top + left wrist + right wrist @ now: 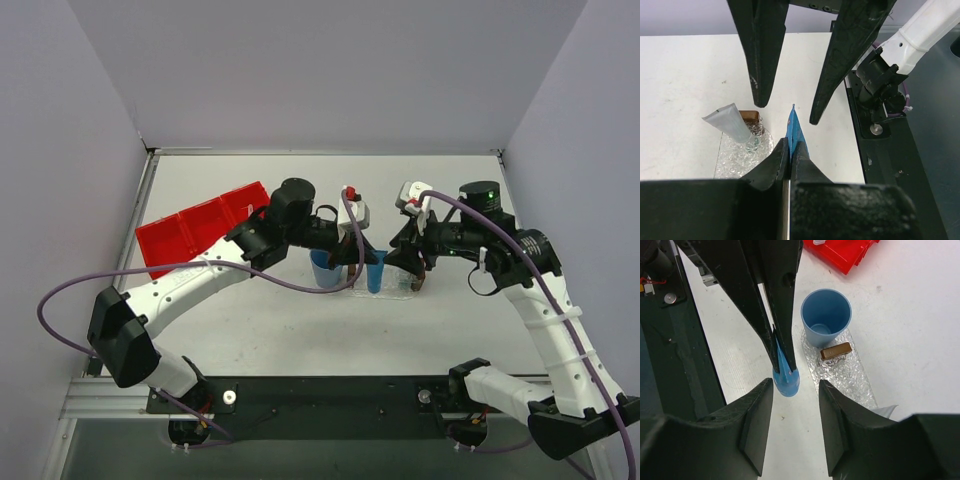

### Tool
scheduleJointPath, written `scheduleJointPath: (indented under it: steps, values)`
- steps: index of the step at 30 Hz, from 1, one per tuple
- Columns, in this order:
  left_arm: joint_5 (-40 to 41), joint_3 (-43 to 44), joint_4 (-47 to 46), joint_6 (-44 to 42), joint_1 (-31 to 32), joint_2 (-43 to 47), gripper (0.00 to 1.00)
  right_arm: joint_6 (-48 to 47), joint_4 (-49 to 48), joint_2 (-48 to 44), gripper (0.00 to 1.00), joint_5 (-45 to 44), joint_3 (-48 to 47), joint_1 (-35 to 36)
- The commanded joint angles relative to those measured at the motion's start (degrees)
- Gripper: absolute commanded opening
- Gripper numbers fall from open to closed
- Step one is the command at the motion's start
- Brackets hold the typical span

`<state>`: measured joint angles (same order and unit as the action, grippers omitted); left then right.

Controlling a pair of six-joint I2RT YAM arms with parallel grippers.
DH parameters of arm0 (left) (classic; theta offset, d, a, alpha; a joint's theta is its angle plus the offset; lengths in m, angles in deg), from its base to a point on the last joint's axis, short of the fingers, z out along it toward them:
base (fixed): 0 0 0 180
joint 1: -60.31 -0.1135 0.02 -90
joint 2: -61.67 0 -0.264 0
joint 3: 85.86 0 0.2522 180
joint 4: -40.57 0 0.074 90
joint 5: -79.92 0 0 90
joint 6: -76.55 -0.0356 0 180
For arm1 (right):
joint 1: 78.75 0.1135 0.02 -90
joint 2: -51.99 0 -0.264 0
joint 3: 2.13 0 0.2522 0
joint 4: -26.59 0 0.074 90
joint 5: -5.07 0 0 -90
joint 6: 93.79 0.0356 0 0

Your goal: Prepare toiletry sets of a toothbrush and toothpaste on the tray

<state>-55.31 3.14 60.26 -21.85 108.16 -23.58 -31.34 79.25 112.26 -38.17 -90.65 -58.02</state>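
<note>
Left gripper (789, 150) is clenched on the blue tube (794, 127), whose long axis runs on from its fingers straight into the gap of the right gripper (794, 386), which is partly open and nearest to take it. Two tubes counted: the grey one (729, 122) lies just aside on the tray (737, 155). One cup (825, 315), no toothbrush showing.

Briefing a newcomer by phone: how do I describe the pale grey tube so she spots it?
At the table's centre stands a blue cup, with a small brown block just beside it. The pale grey tube lies at the other end of the tray from that block, held by nothing. Its neighbour, the blue tube, is bright-coloured and pinched in the left pincer.
</note>
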Motion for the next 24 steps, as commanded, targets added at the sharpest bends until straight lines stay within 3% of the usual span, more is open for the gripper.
scheduleJointPath:
  steps: [1, 24]
  values:
    - [-0.65, 1.05, -1.1, -1.53, 0.84, -0.26, 0.0, -0.58, 1.01, 1.25, 0.37, 0.87, -1.97, 0.54]
    - [-0.03, 3.68, 0.04, -1.18, 1.36, -1.06, 0.0, -0.49, 0.92, 3.19, 0.26, 0.96, -0.38, 2.56]
